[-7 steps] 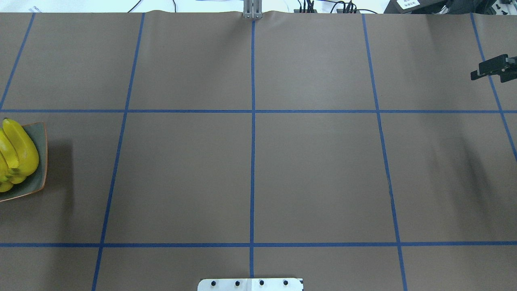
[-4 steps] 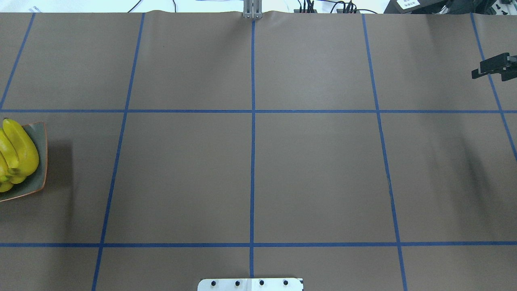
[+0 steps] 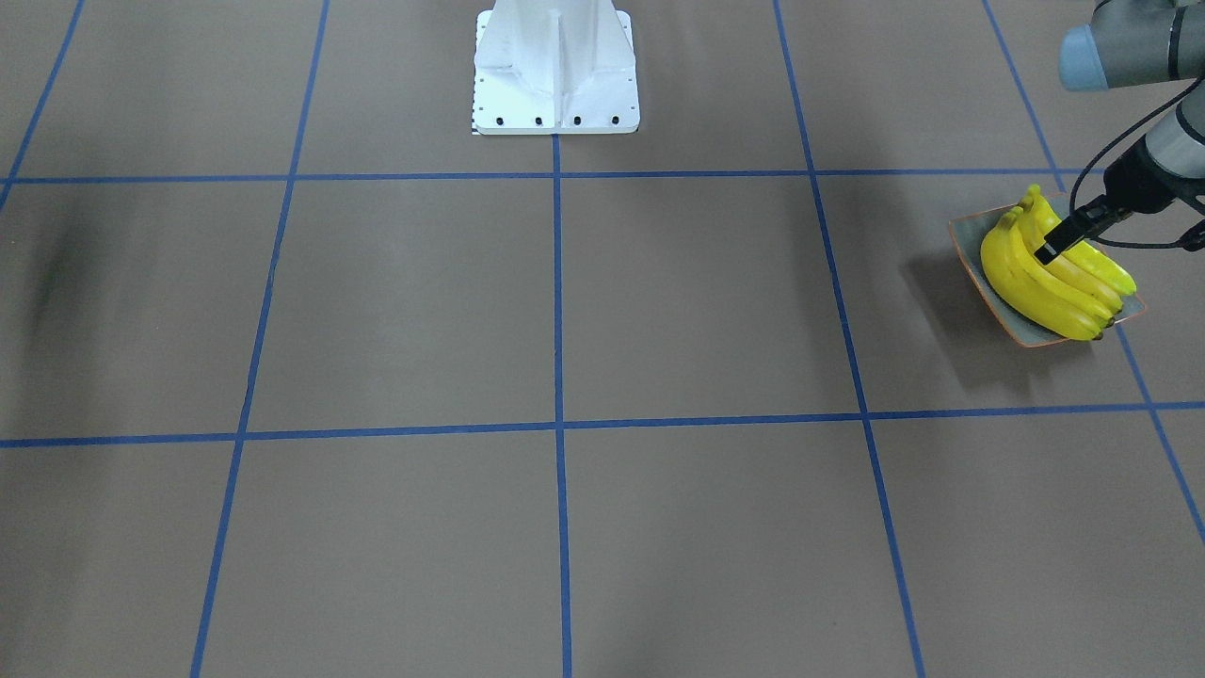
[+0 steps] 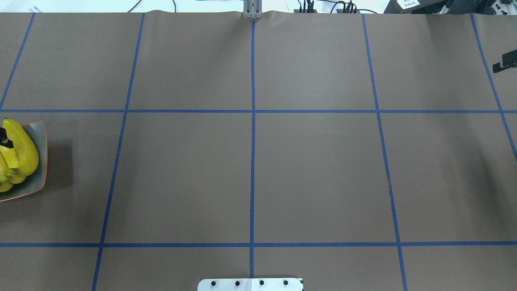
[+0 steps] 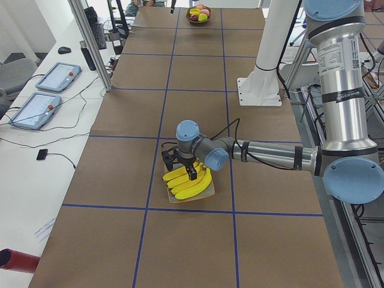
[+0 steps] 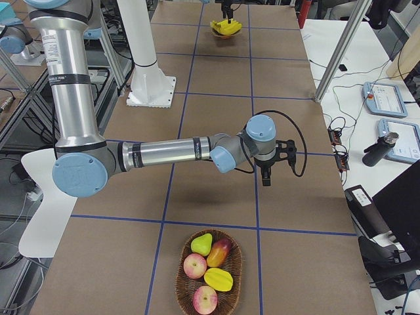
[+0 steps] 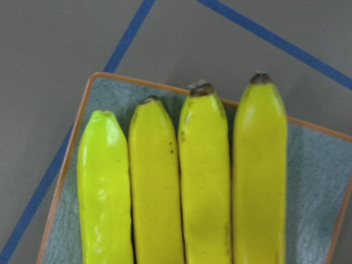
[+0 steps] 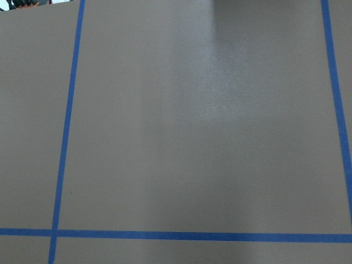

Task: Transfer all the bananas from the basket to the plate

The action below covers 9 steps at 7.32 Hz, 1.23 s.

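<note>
Bright yellow bananas (image 7: 181, 181) on my wrist camera, dark tips, one tinged green! The plate (image 7: 322, 181) reads grey-green with a thin orange rim. Brown table (image 4: 315, 173), blue tape grid all across. My left claw (image 3: 1047, 252) is black, my left arm (image 5: 276, 154) silver with pale blue joints. The woven basket (image 6: 180, 283) shows dark brown.

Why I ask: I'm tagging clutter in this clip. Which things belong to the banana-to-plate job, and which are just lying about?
Belongs to the job:
bananas, lying on the plate
plate
basket, no bananas in it
left gripper, over the bananas

Just lying about:
other fruit in the basket
tablets
mouse
red cylinder
</note>
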Each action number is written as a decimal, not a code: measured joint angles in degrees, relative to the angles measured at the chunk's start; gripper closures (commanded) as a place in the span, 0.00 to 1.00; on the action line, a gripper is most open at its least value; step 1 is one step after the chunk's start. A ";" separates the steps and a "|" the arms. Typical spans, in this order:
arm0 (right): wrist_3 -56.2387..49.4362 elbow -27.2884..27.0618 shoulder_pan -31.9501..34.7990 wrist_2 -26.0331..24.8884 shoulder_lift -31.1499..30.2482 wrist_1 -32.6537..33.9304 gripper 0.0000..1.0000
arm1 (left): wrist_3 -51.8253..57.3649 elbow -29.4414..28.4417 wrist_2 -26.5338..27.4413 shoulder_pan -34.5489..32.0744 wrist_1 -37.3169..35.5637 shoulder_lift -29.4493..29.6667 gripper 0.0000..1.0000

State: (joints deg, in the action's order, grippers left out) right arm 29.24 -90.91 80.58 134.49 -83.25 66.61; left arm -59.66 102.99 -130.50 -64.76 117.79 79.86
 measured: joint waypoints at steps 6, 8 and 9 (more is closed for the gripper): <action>-13.51 -0.34 3.95 0.39 0.19 17.07 0.00 | 40.19 -2.88 0.19 -10.96 -17.15 10.37 0.00; -15.31 -0.41 3.60 0.90 0.08 19.75 0.00 | 46.10 -4.28 -1.02 -14.97 -25.39 14.39 0.00; -16.13 -0.45 3.45 1.06 0.25 21.22 0.00 | 46.59 -5.47 -4.18 -16.16 -27.56 15.34 0.00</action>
State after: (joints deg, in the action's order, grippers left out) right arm 13.11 -91.36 84.03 135.56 -83.00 87.84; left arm -13.08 97.51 -134.68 -80.92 90.24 95.20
